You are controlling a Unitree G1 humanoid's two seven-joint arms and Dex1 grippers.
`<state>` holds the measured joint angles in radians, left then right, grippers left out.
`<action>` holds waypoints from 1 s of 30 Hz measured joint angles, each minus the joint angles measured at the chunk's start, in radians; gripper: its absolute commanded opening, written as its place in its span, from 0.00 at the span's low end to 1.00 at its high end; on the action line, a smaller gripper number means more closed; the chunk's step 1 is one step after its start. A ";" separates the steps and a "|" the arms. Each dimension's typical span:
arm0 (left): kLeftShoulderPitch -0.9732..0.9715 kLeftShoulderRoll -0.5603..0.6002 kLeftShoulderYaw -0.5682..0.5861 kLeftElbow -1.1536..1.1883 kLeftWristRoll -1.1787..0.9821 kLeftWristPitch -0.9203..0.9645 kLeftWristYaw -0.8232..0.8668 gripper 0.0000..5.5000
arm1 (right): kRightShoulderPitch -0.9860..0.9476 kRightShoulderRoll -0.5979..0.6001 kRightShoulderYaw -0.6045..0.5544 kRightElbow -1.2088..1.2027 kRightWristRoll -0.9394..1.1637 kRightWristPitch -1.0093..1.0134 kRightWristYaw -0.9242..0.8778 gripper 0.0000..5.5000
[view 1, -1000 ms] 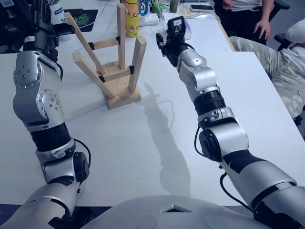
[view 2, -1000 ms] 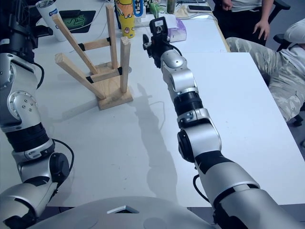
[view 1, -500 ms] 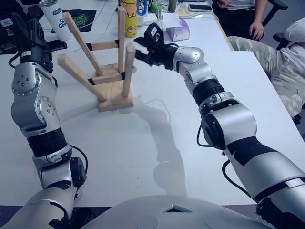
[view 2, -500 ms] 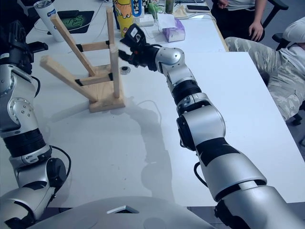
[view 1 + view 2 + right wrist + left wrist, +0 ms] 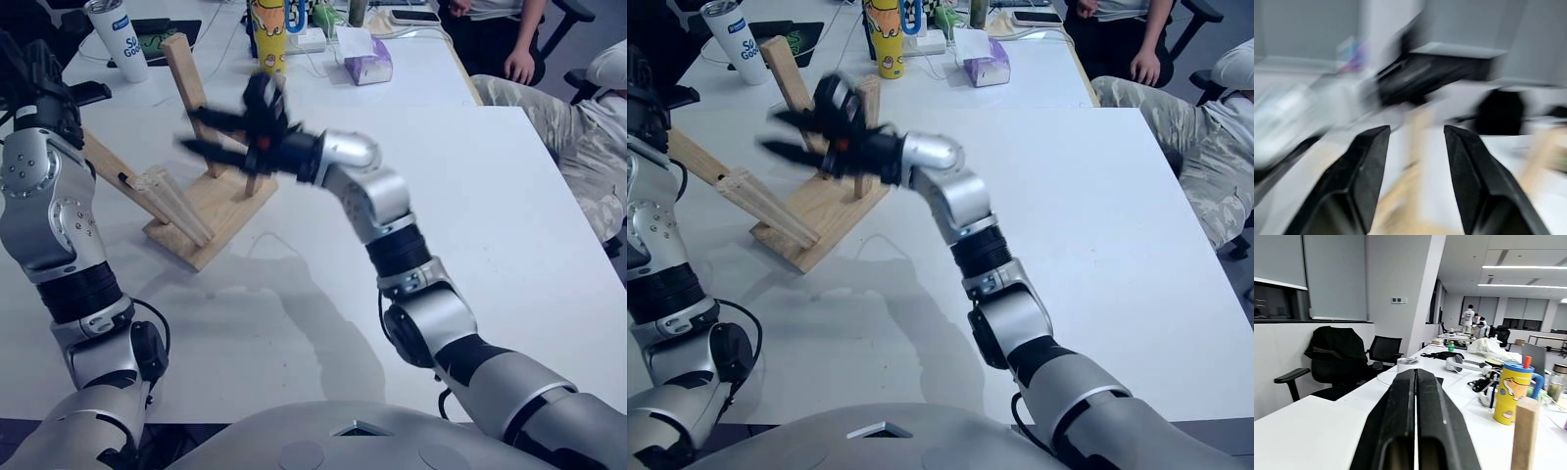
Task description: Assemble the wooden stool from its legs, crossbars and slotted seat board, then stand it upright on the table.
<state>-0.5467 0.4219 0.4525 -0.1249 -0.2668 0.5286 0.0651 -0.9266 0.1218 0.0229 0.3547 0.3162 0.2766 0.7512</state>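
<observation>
The wooden stool stands assembled but upside down and turned at an angle on the white table, its seat board [image 5: 208, 213] flat on the tabletop. One leg [image 5: 184, 70] points up and back, and another [image 5: 118, 174] leans low to the left. My right gripper [image 5: 203, 135] is open and blurred among the upturned legs, with a blurred leg [image 5: 1418, 147] between its spread fingers. My left gripper [image 5: 1415, 377] is shut on nothing, held high at the table's far left, with a leg end [image 5: 1525, 431] beside it.
A white tumbler [image 5: 118, 37], a black mat [image 5: 162, 37], a yellow cup [image 5: 270, 37] and a tissue pack [image 5: 370, 69] line the table's back. A person sits beyond the right edge. The tabletop [image 5: 509, 225] is bare in front and to the right.
My right arm has swung left in among the stool's legs. The stool has turned on its seat board and slid towards the front left. The left arm has barely moved.
</observation>
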 measured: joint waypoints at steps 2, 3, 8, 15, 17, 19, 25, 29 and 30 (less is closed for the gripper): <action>0.001 0.003 0.002 0.000 0.000 -0.001 0.000 0.00 | -0.119 -0.010 -0.102 0.035 0.020 -0.029 -0.133 0.38; 0.002 0.006 0.004 -0.001 0.000 -0.002 0.001 0.00 | -0.189 -0.029 -0.142 0.063 0.027 -0.060 -0.188 0.38; 0.017 0.016 0.027 -0.005 0.005 -0.007 0.008 0.00 | -0.358 -0.199 -0.145 0.359 -0.146 -0.192 -0.389 0.38; 0.053 0.043 0.069 0.073 0.054 -0.079 0.027 0.00 | -0.338 -0.244 0.070 0.819 -0.413 -0.277 -0.362 0.38; 0.062 0.053 0.092 0.101 0.071 -0.093 0.043 0.00 | -0.337 -0.228 0.106 0.861 -0.453 -0.313 -0.349 0.38; 0.074 0.068 0.103 0.121 0.076 -0.092 0.046 0.00 | -0.336 -0.200 0.122 0.892 -0.475 -0.341 -0.337 0.38; 0.104 0.138 0.088 0.149 0.081 -0.035 -0.010 0.00 | -0.336 -0.157 0.122 0.941 -0.496 -0.385 -0.340 0.38; 0.287 0.197 0.041 0.185 0.102 0.075 -0.112 0.00 | -0.313 -0.166 0.118 0.943 -0.498 -0.425 -0.320 0.38; 0.338 0.181 0.049 0.219 0.103 0.083 -0.117 0.00 | -0.300 -0.174 0.117 0.944 -0.499 -0.427 -0.312 0.38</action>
<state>-0.2082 0.6029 0.5014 0.0937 -0.1639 0.6115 -0.0517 -1.2262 -0.0518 0.1401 1.2987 -0.1824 -0.1505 0.4392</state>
